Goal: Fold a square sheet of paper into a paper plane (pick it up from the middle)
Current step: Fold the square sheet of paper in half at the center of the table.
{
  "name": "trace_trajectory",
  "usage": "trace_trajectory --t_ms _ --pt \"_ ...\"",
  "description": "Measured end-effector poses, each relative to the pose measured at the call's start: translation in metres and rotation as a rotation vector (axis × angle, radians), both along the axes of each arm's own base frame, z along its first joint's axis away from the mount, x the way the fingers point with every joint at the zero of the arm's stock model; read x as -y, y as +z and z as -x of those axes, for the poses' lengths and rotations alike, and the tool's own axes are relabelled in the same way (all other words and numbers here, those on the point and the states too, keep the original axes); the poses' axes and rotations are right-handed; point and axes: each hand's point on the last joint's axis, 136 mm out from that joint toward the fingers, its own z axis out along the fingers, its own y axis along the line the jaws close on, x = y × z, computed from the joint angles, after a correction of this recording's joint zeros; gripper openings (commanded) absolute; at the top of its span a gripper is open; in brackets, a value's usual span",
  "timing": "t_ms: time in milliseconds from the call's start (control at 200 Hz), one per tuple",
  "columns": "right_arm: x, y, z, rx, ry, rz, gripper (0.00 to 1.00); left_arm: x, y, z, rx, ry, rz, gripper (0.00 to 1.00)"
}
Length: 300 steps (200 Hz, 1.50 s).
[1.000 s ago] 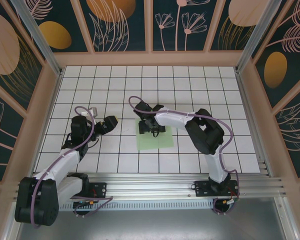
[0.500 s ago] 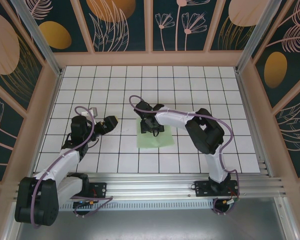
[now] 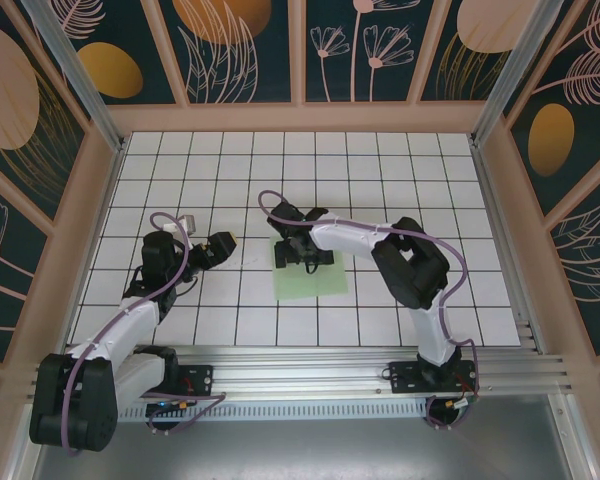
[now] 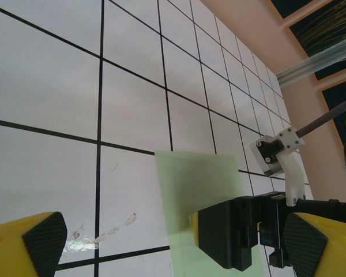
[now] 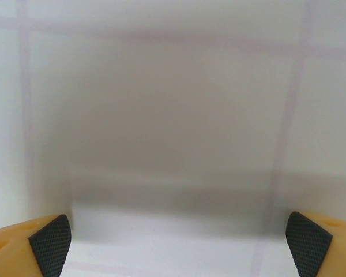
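Since half a second ago the right gripper (image 3: 302, 252) has spread its jaws wide again, low over the square sheet of paper (image 3: 310, 282), which lies flat on the tiled table (image 3: 400, 200). The left gripper (image 3: 223, 244) waits agape to its left. The pickup is still to come; next it needs a centre pinch.

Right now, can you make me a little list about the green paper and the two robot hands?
paper: square sheet of paper, pale green, lying flat, not folded yet
where: on the white grid table, near its middle
right gripper: jaws wide open, low over the sheet's far part; touching or not, unclear
left gripper: open, holding nothing, left of the sheet and apart from it
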Motion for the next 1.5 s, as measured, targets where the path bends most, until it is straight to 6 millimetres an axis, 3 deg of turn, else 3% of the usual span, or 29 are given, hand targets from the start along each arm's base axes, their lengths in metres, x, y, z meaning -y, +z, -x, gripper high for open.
trace_trajectory --t_ms 235,440,585,981,1091,1196,1386,1501 --pt "-0.002 -0.005 0.009 0.011 -0.002 0.011 0.99 0.000 0.000 0.000 -0.001 -0.002 0.001 0.99" --pt "0.000 -0.005 0.008 0.025 -0.015 0.003 0.86 0.000 0.000 0.000 -0.001 -0.002 0.001 0.99" --pt "0.000 -0.004 0.007 0.030 -0.019 0.006 0.83 0.000 0.000 0.000 -0.001 -0.002 0.001 0.99" --pt "-0.001 0.002 0.008 0.022 -0.021 -0.010 0.41 0.000 0.000 0.000 -0.001 -0.002 0.001 0.98" --pt "-0.004 0.016 0.006 0.028 -0.019 -0.054 0.35 0.000 0.000 0.000 0.000 -0.002 0.001 0.99" --pt "-0.013 0.044 0.002 0.054 -0.016 -0.149 0.34 0.000 0.003 -0.001 0.002 -0.002 0.002 0.99" --pt "-0.022 0.103 -0.008 0.111 -0.021 -0.470 0.35 0.002 0.014 -0.007 0.022 -0.006 0.007 0.99" --pt "-0.014 0.117 -0.016 0.121 -0.056 -0.668 0.37 0.005 0.020 -0.013 0.018 -0.016 0.023 0.99"
